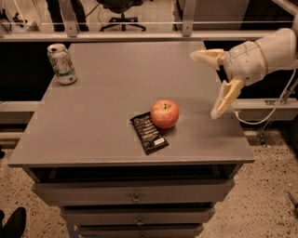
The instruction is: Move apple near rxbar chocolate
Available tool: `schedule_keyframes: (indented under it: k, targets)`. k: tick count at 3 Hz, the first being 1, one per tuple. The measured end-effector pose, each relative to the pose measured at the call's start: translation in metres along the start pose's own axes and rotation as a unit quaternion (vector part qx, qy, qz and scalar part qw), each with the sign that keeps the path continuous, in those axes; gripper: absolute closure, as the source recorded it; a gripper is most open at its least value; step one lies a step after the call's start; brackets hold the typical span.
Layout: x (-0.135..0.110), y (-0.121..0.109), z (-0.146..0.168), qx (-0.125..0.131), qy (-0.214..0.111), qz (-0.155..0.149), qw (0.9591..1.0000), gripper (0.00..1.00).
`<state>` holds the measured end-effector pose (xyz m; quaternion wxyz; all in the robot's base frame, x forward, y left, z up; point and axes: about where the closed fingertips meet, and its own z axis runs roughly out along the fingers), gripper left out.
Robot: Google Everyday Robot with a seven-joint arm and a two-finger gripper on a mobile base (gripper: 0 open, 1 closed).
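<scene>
Nearest, at lower left on speckled floor (263, 204): toe of a dark shoe (11, 223). Above that, stacked drawers (135, 191) with small knobs, set under a grey surface (93, 121). On the surface, toward the near edge and a little right of centre: dark bar (149, 133) lying flat, angled, with a white label at its near end and a crimped far end. Immediately behind and right of it: red apple (164, 114) with a yellowish blush, upright, stem up, pressed close against the bar's far right corner; actual contact hard to confirm, no visible gap. Further right and higher, over the right edge of the surface: pale end effector (204, 85), spread wide apart and holding nothing, well clear of the apple. Its two fingers (225, 97) splayed, one pointing down toward the surface edge, the other reaching left, level with the wrist. Behind it, thick white arm (274, 49) entering from the right border, with a thin cable (279, 104) drooping below. At the far left corner of the surface: green-and-white can (62, 63), upright, well apart from bar and apple. Beyond the far edge: horizontal metal rail (139, 36) with two uprights, then the wheeled base of a dark office chair (120, 6) on the floor behind.
</scene>
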<state>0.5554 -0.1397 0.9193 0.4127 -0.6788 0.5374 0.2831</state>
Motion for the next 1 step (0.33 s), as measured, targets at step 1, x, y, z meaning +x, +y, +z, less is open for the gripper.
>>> schedule_keyframes:
  k: [1]
  targets:
    - [-0.0093,-0.0118,-0.0139,0.022,0.000,-0.013,0.9997,0.00]
